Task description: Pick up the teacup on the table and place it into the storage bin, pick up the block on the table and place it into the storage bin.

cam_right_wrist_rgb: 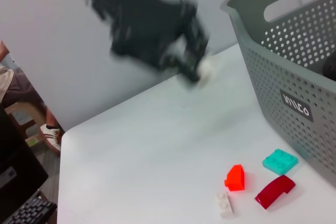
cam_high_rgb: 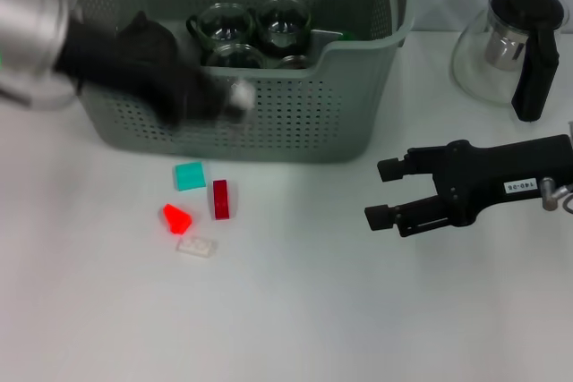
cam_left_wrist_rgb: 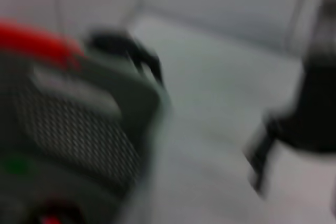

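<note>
The storage bin [cam_high_rgb: 269,123] is made of matt grey-green plastic, perforated with small holes. Clear, glossy glass is seen in the teacups [cam_high_rgb: 255,33] inside it and in the teapot [cam_high_rgb: 501,46], which is fitted with black plastic. The small blocks [cam_high_rgb: 201,207] are of smooth, shiny plastic. The table [cam_high_rgb: 295,310] is finished smooth and white.

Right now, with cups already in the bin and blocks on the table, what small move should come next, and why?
Probably move the left hand over the bin and release the small white thing it holds. It sits above the storage bin front wall, blurred, while four blocks lie just in front of that wall. The right hand waits open, farther off.
</note>
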You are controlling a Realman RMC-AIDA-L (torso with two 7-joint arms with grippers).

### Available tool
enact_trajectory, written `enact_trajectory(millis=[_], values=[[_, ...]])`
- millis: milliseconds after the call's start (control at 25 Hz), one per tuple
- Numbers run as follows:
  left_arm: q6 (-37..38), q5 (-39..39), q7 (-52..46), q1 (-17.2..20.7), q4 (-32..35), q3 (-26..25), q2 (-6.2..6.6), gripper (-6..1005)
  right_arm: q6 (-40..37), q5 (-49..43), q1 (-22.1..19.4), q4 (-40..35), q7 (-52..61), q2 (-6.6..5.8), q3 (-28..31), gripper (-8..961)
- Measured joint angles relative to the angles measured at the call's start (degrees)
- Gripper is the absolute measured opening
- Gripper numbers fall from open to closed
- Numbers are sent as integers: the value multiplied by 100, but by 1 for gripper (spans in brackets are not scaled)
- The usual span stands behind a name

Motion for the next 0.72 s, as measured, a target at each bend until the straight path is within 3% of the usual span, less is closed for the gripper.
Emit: enact_trajectory(millis=[200, 440, 560, 720], values=[[-1320, -698, -480, -432, -498, -167, 394, 160, -61, -1, -7, 0, -51, -7, 10, 946], [-3206, -668, -651, -979, -1944, 227, 735, 159, -89, -5, -8, 0, -54, -7, 18, 946], [-3937, -604, -693, -1014, -2348, 566, 795, 158, -106, -6, -9, 0, -24, -7, 18, 945], [-4451, -170, -770, -971, -2441, 763, 692, 182, -139, -12, -20, 4, -9, -7, 20, 945]])
